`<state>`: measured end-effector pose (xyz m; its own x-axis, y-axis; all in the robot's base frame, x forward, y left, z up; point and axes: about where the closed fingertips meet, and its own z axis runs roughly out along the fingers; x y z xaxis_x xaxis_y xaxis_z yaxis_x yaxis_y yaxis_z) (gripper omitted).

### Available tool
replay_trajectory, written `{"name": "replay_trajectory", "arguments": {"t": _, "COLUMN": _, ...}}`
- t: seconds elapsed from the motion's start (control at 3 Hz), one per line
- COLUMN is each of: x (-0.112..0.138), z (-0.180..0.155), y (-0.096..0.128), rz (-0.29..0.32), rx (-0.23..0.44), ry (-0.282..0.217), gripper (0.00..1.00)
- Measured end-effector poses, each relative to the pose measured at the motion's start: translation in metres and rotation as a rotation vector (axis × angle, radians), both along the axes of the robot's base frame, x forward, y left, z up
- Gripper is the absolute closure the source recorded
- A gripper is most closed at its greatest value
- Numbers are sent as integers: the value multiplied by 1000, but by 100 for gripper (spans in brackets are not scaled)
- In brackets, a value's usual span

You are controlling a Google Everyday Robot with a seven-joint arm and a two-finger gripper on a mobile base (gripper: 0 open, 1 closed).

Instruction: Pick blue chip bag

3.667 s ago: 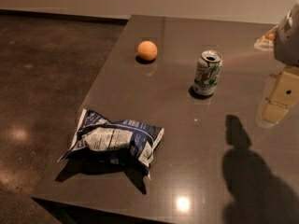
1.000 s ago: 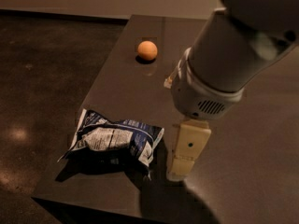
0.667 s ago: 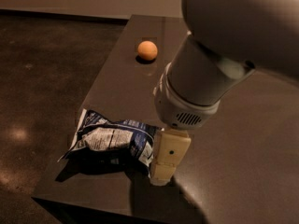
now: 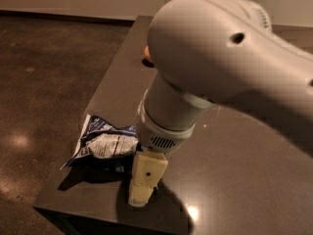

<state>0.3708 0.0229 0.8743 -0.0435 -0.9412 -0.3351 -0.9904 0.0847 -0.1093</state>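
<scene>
camera view: the blue chip bag (image 4: 105, 143) lies crumpled near the front left corner of the desk (image 4: 234, 180). your end effector (image 4: 141, 192) hangs at the bag's right edge, close to the front edge; it is wide open. expect a light, soft, slippery foil bag, its contents crushable; take hold across a raised crease, gently.
</scene>
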Motion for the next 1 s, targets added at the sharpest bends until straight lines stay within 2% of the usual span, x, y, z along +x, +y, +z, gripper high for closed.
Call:
{"name": "replay_trajectory", "arguments": {"t": 0.33, "x": 5, "z": -15, "y": 14, "rz": 0, "rx": 6, "ry": 43, "gripper": 21}}
{"name": "replay_trajectory", "arguments": {"t": 0.67, "x": 12, "z": -12, "y": 15, "rz": 5, "rx": 21, "ry": 60, "gripper": 44}}
{"name": "replay_trajectory", "arguments": {"t": 1.0, "x": 17, "z": 6, "y": 10, "rz": 18, "rx": 46, "ry": 68, "gripper": 67}}
